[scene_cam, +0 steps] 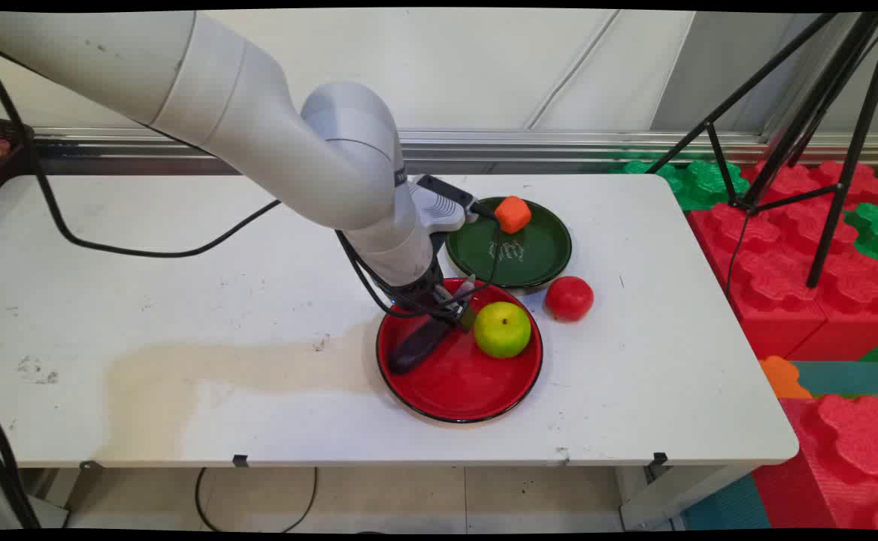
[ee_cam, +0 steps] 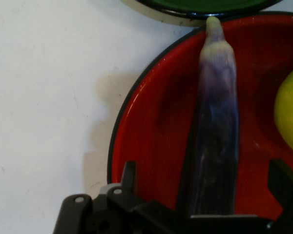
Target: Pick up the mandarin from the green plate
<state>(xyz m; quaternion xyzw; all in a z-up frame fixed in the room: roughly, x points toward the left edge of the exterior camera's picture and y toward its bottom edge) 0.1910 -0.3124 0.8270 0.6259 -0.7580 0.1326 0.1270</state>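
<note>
Red fills the centre of the main view, where a red plate (scene_cam: 460, 391) with a black rim sits on the white table (scene_cam: 183, 315), just below and left of a dark green plate (scene_cam: 537, 259) that lies toward the upper right of the tabletop. The black gripper (scene_cam: 450, 306) hangs low over the red plate's upper left part, with black cables looping around the wrist. A long, dark purple eggplant (scene_cam: 418, 344) with a pale tip lies slanted in the left half of the red plate, its upper end right at the gripper. In the hand view the eggplant (ee_cam: 216, 131) rises from between the gripper's (ee_cam: 205, 214) linkage up to the plate's (ee_cam: 156, 107) far rim, its pale tip almost reaching the green plate (ee_cam: 205, 6) at the top edge; the fingers stand wide apart at the bottom corners, not pressing on it, so the pincer is spread. A yellow-green apple (scene_cam: 502, 329) rests in the right half of the red plate, just beside the gripper, and shows at the hand view's right edge (ee_cam: 290, 114). A red tomato (scene_cam: 569, 298) sits on the table just right of the red plate and below the green one. An orange block (scene_cam: 513, 215) sits on the green plate's upper rim.
</note>
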